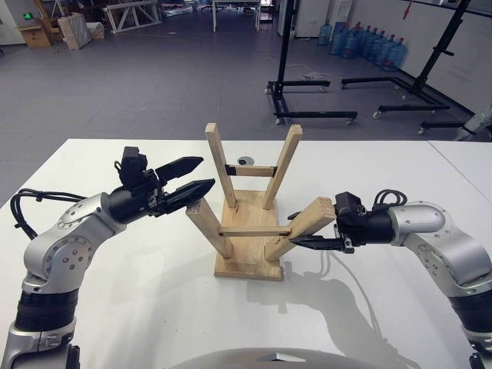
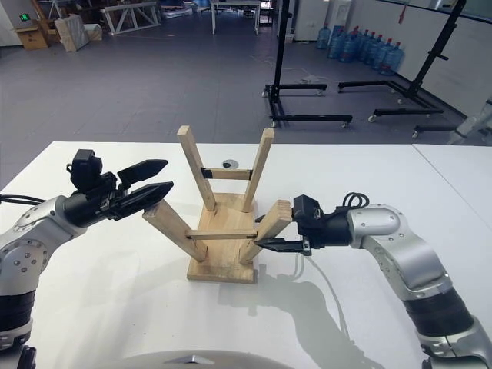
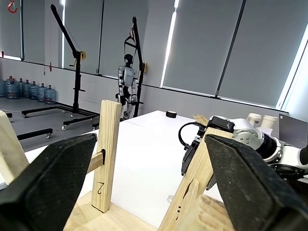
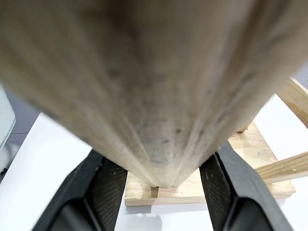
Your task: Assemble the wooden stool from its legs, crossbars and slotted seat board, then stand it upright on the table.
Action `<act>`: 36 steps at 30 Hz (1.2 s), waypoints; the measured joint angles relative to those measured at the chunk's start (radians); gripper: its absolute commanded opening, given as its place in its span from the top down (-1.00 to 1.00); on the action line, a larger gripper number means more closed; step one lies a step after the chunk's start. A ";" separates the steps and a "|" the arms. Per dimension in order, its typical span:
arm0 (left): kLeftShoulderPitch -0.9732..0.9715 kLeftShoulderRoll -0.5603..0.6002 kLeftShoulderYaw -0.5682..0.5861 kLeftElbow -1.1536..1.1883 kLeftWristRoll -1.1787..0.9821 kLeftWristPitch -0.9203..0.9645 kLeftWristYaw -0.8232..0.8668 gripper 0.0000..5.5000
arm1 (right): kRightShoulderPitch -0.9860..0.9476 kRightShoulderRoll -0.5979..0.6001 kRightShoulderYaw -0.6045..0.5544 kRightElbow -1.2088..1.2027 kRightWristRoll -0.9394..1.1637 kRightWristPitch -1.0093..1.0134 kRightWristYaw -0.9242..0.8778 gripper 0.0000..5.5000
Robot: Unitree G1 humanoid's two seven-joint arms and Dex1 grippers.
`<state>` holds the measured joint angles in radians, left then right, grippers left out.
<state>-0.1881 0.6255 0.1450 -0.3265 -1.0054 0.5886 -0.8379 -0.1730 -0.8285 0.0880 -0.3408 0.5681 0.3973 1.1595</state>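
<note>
The wooden stool stands upside down on the white table (image 1: 123, 307), its seat board (image 1: 247, 267) flat on the top and four legs pointing up. Crossbars (image 1: 254, 231) join the legs. My left gripper (image 1: 192, 177) hangs open just left of the near-left leg (image 1: 209, 227), with its lower finger close above that leg's top end. My right gripper (image 1: 298, 229) is shut on the near-right leg (image 1: 311, 217), one finger on each side of it. In the right wrist view the leg (image 4: 154, 96) sits between both fingers (image 4: 108, 192). The left wrist view looks between its open fingers (image 3: 48, 183) at the far legs (image 3: 108, 154).
A small dark round object (image 1: 246, 161) lies on the table behind the stool. The table's far edge runs just beyond it. Black wheeled stands (image 1: 311, 84) and water bottles (image 1: 369, 42) are on the floor farther back. Bare tabletop lies left, right and in front of the stool.
</note>
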 measured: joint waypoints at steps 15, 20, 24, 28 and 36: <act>0.000 -0.010 -0.014 0.004 -0.001 -0.019 0.019 -0.48 | 0.103 0.064 -0.098 -0.028 0.033 0.026 -0.086 -0.30; -0.007 -0.052 -0.022 -0.032 0.000 -0.015 0.117 -0.48 | 0.115 0.112 -0.238 -0.067 0.154 0.037 -0.150 -0.30; -0.026 -0.075 -0.042 -0.096 0.023 -0.001 0.223 -0.48 | 0.156 0.101 -0.314 -0.108 0.219 0.060 -0.153 -0.30; -0.039 -0.107 -0.093 -0.157 0.033 0.030 0.294 -0.48 | 0.141 0.099 -0.381 -0.110 0.262 0.075 -0.211 -0.30; -0.047 -0.129 -0.138 -0.180 0.039 0.041 0.313 -0.48 | -0.039 0.139 -0.448 -0.131 0.315 0.047 -0.403 -0.30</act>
<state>-0.2356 0.4961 0.0071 -0.5065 -0.9664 0.6296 -0.5253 -0.2124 -0.6898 -0.3596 -0.4713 0.8830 0.4447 0.7567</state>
